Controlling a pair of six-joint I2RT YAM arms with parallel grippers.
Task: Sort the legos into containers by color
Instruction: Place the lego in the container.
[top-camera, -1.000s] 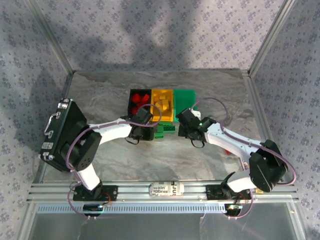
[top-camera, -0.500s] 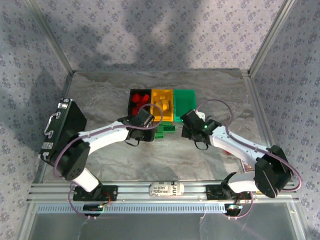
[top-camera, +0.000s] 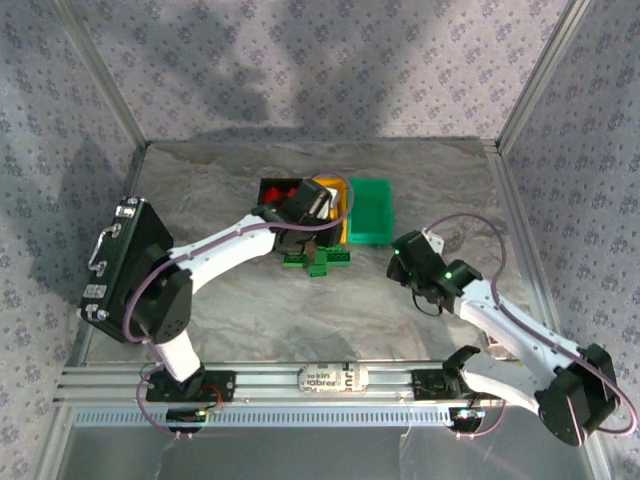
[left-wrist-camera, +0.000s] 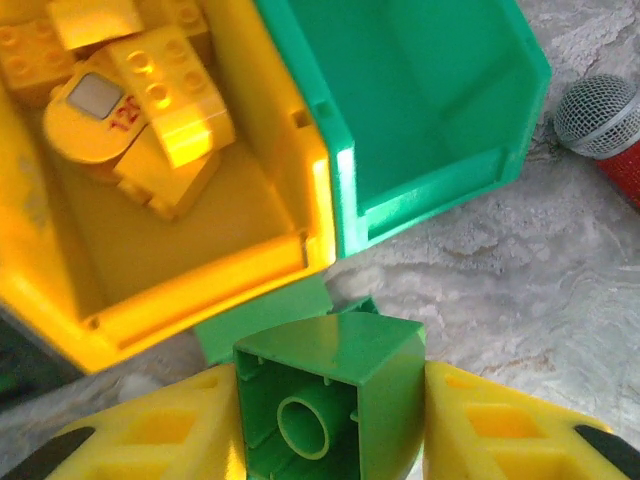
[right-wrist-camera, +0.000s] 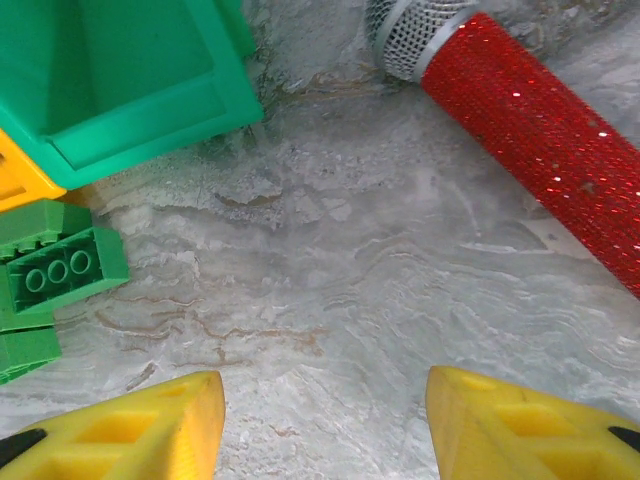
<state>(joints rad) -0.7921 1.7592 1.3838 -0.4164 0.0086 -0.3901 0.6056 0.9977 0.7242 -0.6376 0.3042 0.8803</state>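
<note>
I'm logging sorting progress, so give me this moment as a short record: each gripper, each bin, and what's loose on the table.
left gripper: shut on green brick
right gripper: open, empty, over table
green bin: no bricks seen
yellow bin: yellow bricks
black bin: red bricks
on table: loose green bricks beside bins

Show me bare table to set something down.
Free: behind the green bin to the back edge; left of the black bin; between the green legos and the near rail. Crowded: in front of the yellow bin, where those legos lie and the left gripper holds a green brick.
</note>
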